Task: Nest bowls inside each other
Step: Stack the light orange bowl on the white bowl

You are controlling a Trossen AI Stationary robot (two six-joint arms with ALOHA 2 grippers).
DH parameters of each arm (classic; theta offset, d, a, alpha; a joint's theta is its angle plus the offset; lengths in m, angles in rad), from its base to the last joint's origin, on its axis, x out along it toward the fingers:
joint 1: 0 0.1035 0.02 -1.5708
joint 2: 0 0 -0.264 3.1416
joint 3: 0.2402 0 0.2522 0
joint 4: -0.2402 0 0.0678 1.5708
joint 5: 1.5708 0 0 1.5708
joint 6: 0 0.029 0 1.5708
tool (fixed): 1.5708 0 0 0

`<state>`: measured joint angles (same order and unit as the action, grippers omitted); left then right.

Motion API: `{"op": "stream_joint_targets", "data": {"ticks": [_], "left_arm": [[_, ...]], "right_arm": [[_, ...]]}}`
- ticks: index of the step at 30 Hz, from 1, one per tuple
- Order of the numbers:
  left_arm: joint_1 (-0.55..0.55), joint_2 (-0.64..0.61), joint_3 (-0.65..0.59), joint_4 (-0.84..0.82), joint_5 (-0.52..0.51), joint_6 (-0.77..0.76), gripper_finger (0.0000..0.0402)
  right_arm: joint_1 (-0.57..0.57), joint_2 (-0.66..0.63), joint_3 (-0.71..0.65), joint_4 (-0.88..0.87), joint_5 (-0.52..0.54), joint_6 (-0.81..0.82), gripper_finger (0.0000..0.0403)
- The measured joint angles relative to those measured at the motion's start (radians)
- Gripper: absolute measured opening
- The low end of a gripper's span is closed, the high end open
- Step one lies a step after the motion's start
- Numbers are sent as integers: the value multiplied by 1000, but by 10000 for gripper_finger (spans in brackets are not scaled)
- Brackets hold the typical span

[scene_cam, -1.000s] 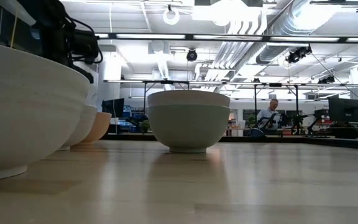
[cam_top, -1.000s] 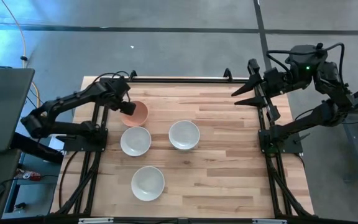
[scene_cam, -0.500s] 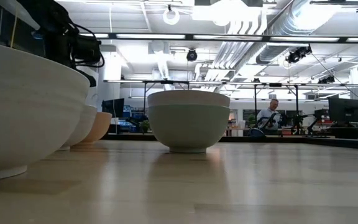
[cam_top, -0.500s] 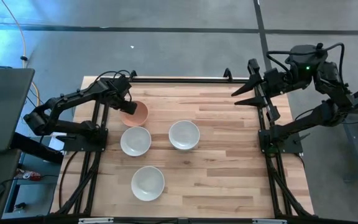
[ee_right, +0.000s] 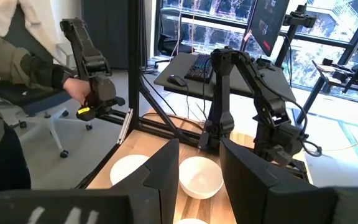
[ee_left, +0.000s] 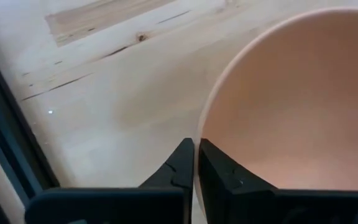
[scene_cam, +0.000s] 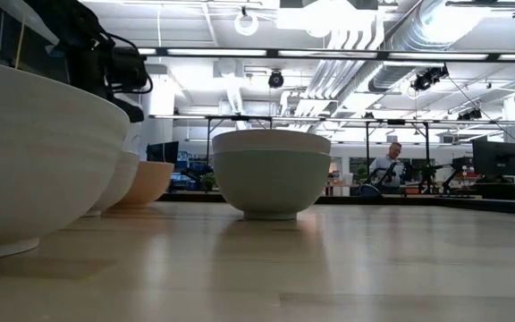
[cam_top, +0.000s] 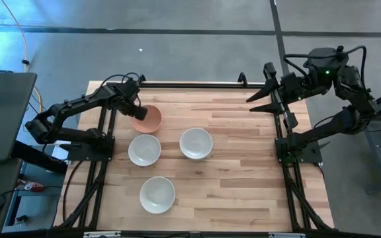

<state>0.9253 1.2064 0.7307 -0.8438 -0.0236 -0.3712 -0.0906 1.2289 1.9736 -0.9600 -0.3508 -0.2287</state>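
The left gripper (cam_top: 136, 109), clenched on the rim of the smooth round salmon-orange bowl (cam_top: 147, 119), has moved it slightly. Nesting looks to be starting. The right gripper (cam_top: 262, 92) waits released, well apart from that bowl.

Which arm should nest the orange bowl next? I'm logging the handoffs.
Left. The left gripper is shut on the orange bowl's rim, beside a white bowl. The right gripper hangs open at the table's far right edge.
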Motion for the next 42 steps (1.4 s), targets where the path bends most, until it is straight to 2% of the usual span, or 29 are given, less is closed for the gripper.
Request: {"op": "stream_joint_targets", "data": {"ticks": [8,17,27,31,42], "left_arm": [[0,0,70,9,26,0,1],[-13,49,296,-69,116,17,0],[-167,201,547,-141,122,35,0],[-227,285,630,-146,169,35,0],[-380,525,851,-201,177,75,0]], "right_arm": [[0,0,0,0,0,0,110],[0,0,0,-3,0,3,110],[0,0,0,-45,0,11,110],[0,0,0,-45,0,11,110],[0,0,0,-59,0,11,110]]}}
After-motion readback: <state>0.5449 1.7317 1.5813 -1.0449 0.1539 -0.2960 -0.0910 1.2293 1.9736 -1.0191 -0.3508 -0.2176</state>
